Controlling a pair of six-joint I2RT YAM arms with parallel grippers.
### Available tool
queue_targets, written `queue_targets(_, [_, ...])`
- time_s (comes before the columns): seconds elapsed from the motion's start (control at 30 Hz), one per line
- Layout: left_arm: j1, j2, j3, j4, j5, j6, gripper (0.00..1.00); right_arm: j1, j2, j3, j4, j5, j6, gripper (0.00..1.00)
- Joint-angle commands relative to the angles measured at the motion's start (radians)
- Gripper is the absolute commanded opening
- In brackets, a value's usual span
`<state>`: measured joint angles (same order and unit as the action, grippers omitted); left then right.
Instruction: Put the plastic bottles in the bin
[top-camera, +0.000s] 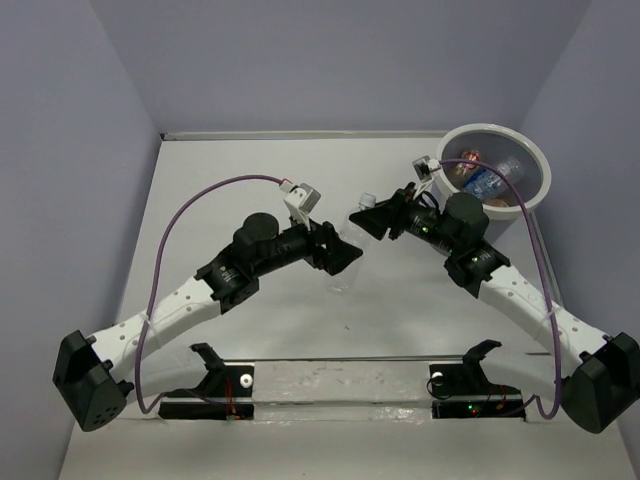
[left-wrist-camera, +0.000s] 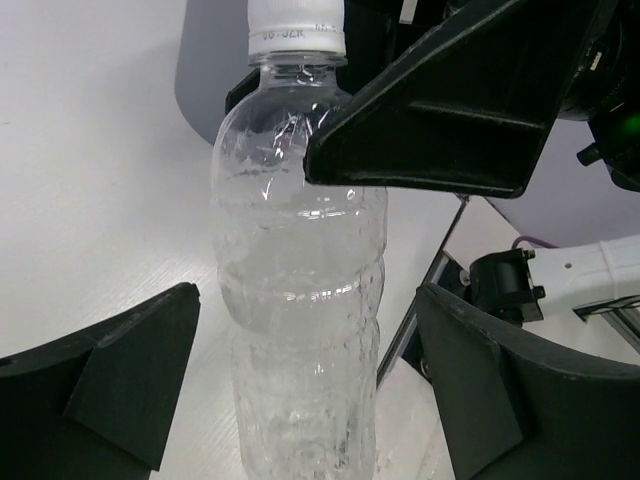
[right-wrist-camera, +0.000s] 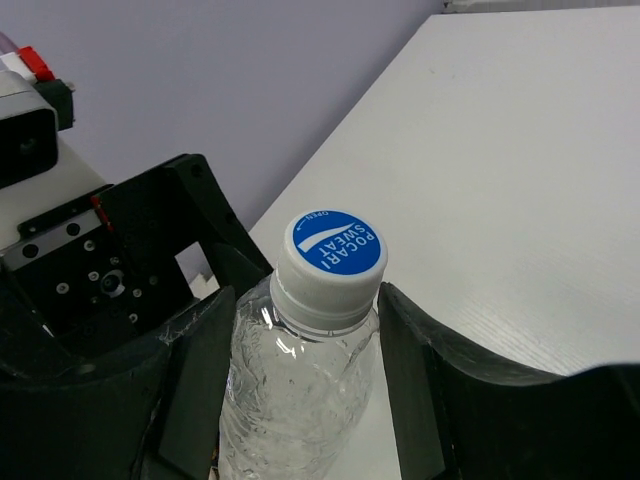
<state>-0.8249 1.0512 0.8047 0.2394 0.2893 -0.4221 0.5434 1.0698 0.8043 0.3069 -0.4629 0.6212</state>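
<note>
Clear plastic bottle (left-wrist-camera: 300, 300) upright, cap (left-wrist-camera: 296, 28) at top.

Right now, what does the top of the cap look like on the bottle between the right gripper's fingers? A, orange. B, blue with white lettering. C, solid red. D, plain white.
B: in the right wrist view the cap of the clear bottle has a blue top with white Pocari Sweat lettering and a white rim, and it sits between the fingers of the right gripper.
</note>
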Motion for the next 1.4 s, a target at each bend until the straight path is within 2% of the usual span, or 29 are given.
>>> queue_targets(0.0, [-0.005,-0.086,0.06,-0.089,-0.116,0.075,0.99,0.001,-0.048,0.078,-0.003,0.159,-0.049,0.33])
queue_targets(0.17, [-0.006,-0.219,0.087,-0.242,-0.245,0.146,0.99,0.001,-0.1,0.202,-0.124,0.439,-0.202,0.27])
queue_targets(0.27, [-0.005,-0.31,0.077,-0.321,-0.379,0.169,0.99,0.001,-0.125,0.298,-0.204,0.794,-0.291,0.25])
queue_targets(0.37, [-0.005,-0.399,0.021,-0.344,-0.55,0.174,0.99,0.001,-0.149,0.343,-0.206,1.004,-0.418,0.25])
queue_targets(0.4, [-0.005,-0.417,-0.002,-0.341,-0.584,0.172,0.99,-0.009,-0.149,0.358,-0.19,1.146,-0.457,0.25])
queue_targets(0.43, [-0.005,-0.45,-0.043,-0.33,-0.64,0.169,0.99,-0.02,-0.151,0.368,-0.161,1.208,-0.545,0.24])
queue_targets(0.47, [-0.005,-0.462,-0.062,-0.322,-0.662,0.171,0.99,-0.032,-0.153,0.36,-0.058,1.283,-0.596,0.24])
queue_targets(0.53, [-0.005,-0.468,-0.07,-0.331,-0.687,0.177,0.99,-0.088,-0.14,0.335,0.067,1.314,-0.7,0.24])
queue_targets(0.73, [-0.005,-0.47,-0.067,-0.359,-0.69,0.189,0.99,-0.265,-0.045,0.372,0.142,1.319,-0.768,0.24])
queue_targets(0.9, [-0.005,-0.491,-0.068,-0.362,-0.687,0.19,0.99,-0.29,0.057,0.375,0.158,1.293,-0.781,0.24])
queue_targets(1.27, [-0.005,-0.494,-0.073,-0.37,-0.676,0.194,0.99,-0.312,0.179,0.243,0.037,1.251,-0.624,0.24])
queue_targets(1.37, [-0.005,-0.471,-0.067,-0.387,-0.7,0.19,0.99,-0.338,0.205,0.228,-0.027,1.225,-0.508,0.24])
